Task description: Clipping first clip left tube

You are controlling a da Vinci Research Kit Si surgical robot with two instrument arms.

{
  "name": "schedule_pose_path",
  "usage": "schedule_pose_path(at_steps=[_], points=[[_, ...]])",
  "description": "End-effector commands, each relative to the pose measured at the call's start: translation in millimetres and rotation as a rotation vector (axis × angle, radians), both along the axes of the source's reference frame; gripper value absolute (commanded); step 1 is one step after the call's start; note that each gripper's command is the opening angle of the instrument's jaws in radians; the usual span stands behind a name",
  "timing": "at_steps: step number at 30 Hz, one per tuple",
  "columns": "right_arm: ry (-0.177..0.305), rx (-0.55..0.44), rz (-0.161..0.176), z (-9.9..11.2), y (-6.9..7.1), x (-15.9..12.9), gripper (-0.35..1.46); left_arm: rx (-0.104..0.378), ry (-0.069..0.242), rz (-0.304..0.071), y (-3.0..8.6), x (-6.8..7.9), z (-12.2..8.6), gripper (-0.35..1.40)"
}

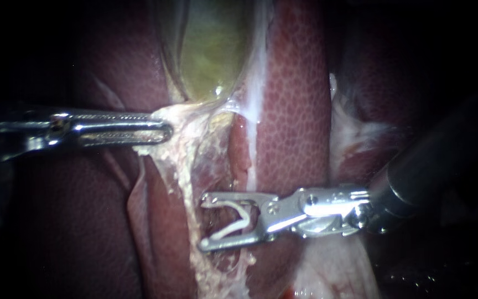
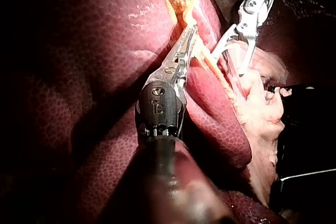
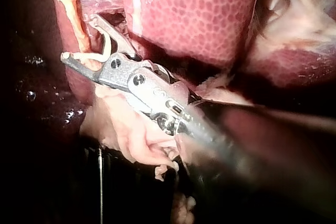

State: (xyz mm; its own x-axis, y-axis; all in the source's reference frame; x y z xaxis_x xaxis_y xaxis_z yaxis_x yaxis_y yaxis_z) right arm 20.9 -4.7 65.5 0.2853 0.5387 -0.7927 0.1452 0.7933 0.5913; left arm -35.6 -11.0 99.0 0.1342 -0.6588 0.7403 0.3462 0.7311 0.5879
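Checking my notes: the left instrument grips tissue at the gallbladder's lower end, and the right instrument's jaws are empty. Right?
Not quite: the right instrument holds an open white clip between its jaws, as the endoscope view shows. The left instrument does grip tissue at the lower end of the gallbladder.

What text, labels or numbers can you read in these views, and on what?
No text can be read in any view.
On the left instrument: small marks near its wrist, too small to read.
On the right instrument: nothing legible.
On the liver, gallbladder and clip: no labels or signs.
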Motion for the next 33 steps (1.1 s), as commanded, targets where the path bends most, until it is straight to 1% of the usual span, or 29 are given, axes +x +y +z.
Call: schedule_pose_path(at_steps=[1,7,13,20,23,27,33], points=[[0.000,0.001,-0.001,0.0,-0.1,0.1,0.59,0.000,0.000,0.000,0.0,0.0,0.0,-0.35],[0.004,0.004,-0.007,-0.2,-0.4,0.8,0.59,0.000,0.001,-0.001,0.0,0.0,0.0,-0.35],[0.005,0.011,-0.014,0.4,-1.0,1.7,0.59,0.000,0.001,-0.001,-0.1,-0.1,0.0,-0.35],[0.013,0.037,-0.036,1.1,-1.9,2.6,0.59,0.000,0.001,-0.001,-0.1,-0.1,0.0,-0.35],[0.018,0.051,-0.050,1.4,-2.2,2.7,0.59,0.000,0.001,-0.001,-0.1,-0.1,0.0,-0.35],[0.023,0.085,-0.077,1.6,-2.5,2.8,0.57,0.000,0.001,-0.001,-0.1,-0.1,0.0,-0.35],[0.043,0.134,-0.122,2.1,-3.5,2.9,0.56,-0.001,0.003,-0.004,0.0,-0.1,0.3,-0.35]])
